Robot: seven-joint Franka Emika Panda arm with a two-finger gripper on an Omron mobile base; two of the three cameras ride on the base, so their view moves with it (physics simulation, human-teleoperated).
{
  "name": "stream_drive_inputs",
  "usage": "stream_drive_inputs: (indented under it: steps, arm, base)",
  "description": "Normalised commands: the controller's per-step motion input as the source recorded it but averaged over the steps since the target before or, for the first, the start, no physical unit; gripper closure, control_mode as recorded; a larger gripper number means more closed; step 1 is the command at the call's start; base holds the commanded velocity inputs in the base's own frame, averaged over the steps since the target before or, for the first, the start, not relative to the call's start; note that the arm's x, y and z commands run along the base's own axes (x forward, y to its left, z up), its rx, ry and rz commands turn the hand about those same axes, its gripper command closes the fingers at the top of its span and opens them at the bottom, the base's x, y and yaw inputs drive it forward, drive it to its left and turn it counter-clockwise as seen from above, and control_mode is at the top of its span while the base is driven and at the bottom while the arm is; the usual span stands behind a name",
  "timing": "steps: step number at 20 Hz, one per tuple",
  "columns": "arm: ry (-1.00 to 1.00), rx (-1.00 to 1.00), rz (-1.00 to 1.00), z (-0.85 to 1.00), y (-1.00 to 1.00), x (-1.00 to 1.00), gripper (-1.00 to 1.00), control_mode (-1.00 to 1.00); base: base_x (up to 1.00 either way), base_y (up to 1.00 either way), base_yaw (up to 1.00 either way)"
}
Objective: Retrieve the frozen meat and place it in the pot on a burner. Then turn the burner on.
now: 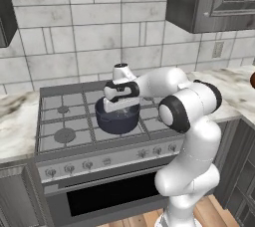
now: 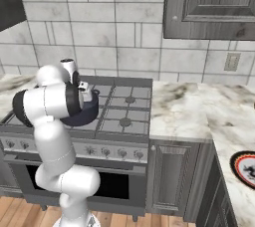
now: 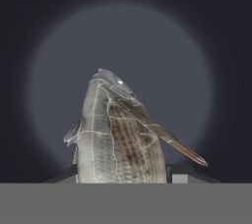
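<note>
Fish (image 3: 115, 134), the frozen meat, hung clamped between the jaws of the gripper (image 3: 123, 176), long axis running out sideways from the fingers. Directly beneath lay the floor of the pot (image 1: 118, 119) on the stove (image 1: 64, 116), so release needed only opening.

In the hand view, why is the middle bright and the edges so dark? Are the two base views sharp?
Hand view: the camera looks down into the pot, so its floor forms a pale disc and its walls darken to a vignette around the sharp fish. Left base view: soft, evenly lit; pot blurred. Right base view: equally soft, no glare.
</note>
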Motion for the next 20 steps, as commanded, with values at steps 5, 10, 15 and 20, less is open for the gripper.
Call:
stream_drive_inputs:
  steps: [5,10,15,20]
  arm:
    - [0.02,0.0,0.0,-0.11,0.0,0.15,-1.0,-1.0]
    - [0.0,0.0,0.0,-0.05,0.0,0.16,-1.0,-1.0]
    - [0.0,0.0,0.0,0.0,0.0,0.14,-1.0,-1.0]
    - [0.0,0.0,0.0,0.02,0.0,0.01,-1.0,-1.0]
  base:
    - [0.0,0.0,0.0]
    - [0.0,0.0,0.0]
    - [0.0,0.0,0.0]
    - [0.0,0.0,0.0]
